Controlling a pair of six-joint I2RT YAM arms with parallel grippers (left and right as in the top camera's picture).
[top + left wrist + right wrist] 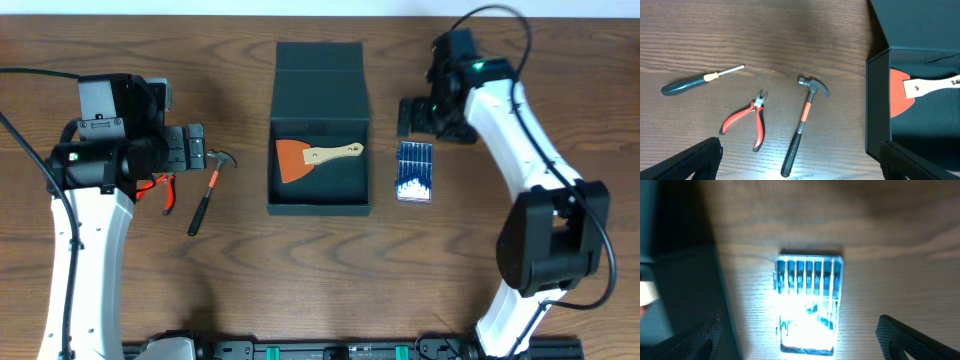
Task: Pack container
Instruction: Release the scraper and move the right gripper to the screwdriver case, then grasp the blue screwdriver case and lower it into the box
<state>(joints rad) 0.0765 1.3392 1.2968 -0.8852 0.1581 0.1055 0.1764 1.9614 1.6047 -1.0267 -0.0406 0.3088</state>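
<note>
Aim everything at the container (318, 209), parked in the middle of the tabletop (230, 290) between the two arms, flap lid thrown back and mouth open upward. Seems, judging by the layout, to be a pickup stage: find the left pincer (801, 161) spread wide and empty over the hammer (804, 121), and the right pincer (800, 337) equally wide and empty over the blue drill-bit case (808, 305), just right of the container. For the hammer, come down across the black handle rather than the head, square to its slant, and close only after straddling it; keep clear of the red-handled pliers (747, 117) just beside it and leave the screwdriver (697, 81), further off, for later. For the case, straddle the long edges and lift level to avoid shifting the bits. When lowering either piece, clear the container's wall and choose bare floor. As to contents: count one item in the container at present, an orange-bladed scraper (312, 157) with a pale wooden handle, lying flat toward the lid side; note rows of slim bits in the translucent case, washed out by glare in the right wrist view.
</note>
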